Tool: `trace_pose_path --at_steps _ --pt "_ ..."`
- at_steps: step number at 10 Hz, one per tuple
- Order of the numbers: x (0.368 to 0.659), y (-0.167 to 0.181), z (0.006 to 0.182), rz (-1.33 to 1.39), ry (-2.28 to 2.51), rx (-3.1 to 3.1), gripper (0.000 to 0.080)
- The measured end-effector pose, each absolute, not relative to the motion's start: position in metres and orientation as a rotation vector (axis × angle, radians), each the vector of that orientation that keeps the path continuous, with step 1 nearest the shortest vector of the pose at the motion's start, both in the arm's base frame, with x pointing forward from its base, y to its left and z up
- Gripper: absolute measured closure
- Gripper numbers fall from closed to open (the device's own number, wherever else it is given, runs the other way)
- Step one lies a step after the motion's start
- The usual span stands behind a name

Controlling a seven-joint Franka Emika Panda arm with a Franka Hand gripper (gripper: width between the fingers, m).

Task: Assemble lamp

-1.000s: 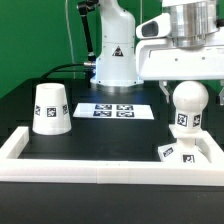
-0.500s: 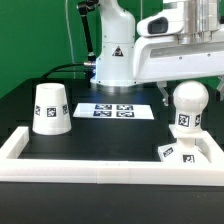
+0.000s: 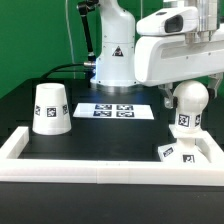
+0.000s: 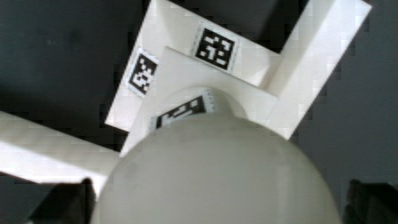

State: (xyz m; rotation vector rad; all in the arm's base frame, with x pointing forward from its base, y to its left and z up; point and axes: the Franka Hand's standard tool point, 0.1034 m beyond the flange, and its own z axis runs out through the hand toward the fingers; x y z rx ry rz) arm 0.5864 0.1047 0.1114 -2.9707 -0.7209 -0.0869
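The round white bulb [image 3: 190, 100] stands upright with its neck on the flat square base [image 3: 172, 152], in the frame's corner at the exterior view's right. My gripper [image 3: 184, 86] is down around the bulb. In the wrist view the bulb [image 4: 214, 165] fills the middle. My gripper [image 4: 217, 205] is open: a dark finger [image 4: 71, 200] shows on each side of the bulb, with a small gap on one side. The tagged base [image 4: 178, 55] lies beyond the bulb. The tapered shade [image 3: 50, 108] stands alone at the exterior view's left.
The white rail-like frame [image 3: 100, 163] runs along the front and both sides; its corner [image 4: 320, 60] hugs the base. The marker board [image 3: 115, 110] lies flat behind the middle. The arm's white pedestal [image 3: 115, 60] stands at the back.
The hand has barely shifted and is still around the bulb. The bulb, base and shade have not moved.
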Motion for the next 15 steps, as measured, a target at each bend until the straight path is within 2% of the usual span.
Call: trace_pose_path --at_steps 7,13,14,15 --pt "0.5897 0.1047 0.1129 -0.097 -1.648 -2.658 0.0101" --pt "0.5907 0.1078 0.1115 -0.081 -2.029 -2.422 0.0101" --pt "0.5908 0.1076 0.1115 -0.081 -2.025 -2.426 0.0228" --pt "0.5908 0.1074 0.1115 -0.081 -2.024 -2.426 0.0223"
